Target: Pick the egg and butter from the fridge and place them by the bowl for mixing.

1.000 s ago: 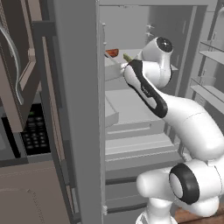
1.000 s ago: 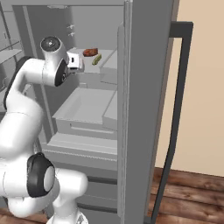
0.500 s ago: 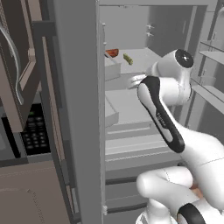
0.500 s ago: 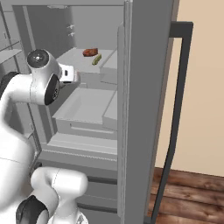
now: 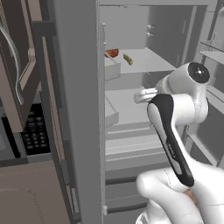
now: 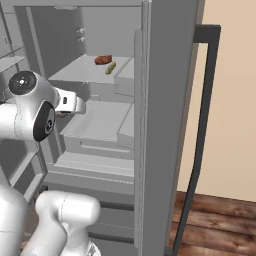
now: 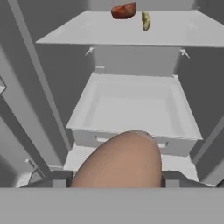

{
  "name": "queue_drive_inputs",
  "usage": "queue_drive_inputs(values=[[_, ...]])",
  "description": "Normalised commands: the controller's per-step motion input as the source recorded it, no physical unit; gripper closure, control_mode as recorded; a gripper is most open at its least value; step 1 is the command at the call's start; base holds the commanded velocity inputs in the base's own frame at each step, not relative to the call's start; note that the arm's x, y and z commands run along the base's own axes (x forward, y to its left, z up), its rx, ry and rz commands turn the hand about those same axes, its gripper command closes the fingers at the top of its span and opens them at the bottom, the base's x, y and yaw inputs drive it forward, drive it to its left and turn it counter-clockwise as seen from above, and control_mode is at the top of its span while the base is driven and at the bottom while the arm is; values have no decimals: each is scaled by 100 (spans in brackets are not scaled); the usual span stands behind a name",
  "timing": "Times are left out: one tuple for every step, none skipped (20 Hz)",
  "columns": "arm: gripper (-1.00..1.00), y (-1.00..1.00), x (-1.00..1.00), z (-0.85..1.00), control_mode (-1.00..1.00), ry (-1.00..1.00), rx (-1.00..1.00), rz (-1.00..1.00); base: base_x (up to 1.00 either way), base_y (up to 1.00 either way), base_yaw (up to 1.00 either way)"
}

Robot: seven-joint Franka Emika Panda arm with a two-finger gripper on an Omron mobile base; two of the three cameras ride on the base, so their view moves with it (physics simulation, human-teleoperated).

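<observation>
The egg [image 7: 120, 162], pale pinkish-beige, looms large at the bottom of the hand view, with my gripper [image 7: 116, 180] shut on it. The hand [image 5: 145, 93] [image 6: 70, 102] hovers in front of the open grey fridge [image 6: 165, 75], at the height of the middle drawer. The butter [image 7: 145, 20] [image 5: 127, 58] [image 6: 110, 67], a short yellow-green stick, lies on the upper shelf, well above and beyond the gripper. The bowl is out of view.
A red-orange lump [image 7: 124, 10] [image 5: 112, 53] sits just left of the butter. Below the shelf a pale drawer [image 7: 135, 105] stands pushed in. Door racks [image 5: 211, 48] flank the arm's right; a dark oven panel [image 5: 30, 131] lies left of the fridge wall.
The arm has drawn back and down from the upper shelf, out toward the front of the fridge, carrying the egg. Lump and butter stay put.
</observation>
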Motion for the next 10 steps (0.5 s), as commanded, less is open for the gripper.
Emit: queue_drive_inputs(values=[[100, -7, -51, -17, -100, 12, 0, -9, 0, 0, 0], [100, 0, -9, -3, -100, 2, 0, -5, 0, 0, 0], [100, 0, -1, 0, -100, 0, 0, 0, 0, 0, 0], [100, 0, 0, 0, -100, 0, 0, 0, 0, 0, 0], [100, 0, 0, 0, -100, 0, 0, 0, 0, 0, 0], [100, 0, 0, 0, 100, 0, 0, 0, -5, 0, 0], [100, 0, 0, 0, 100, 0, 0, 0, -31, 0, -1], [100, 0, 0, 0, 100, 0, 0, 0, -49, 0, -1], [100, 0, 0, 0, 100, 0, 0, 0, -54, 0, -1], [100, 0, 0, 0, 100, 0, 0, 0, -63, 0, 0]])
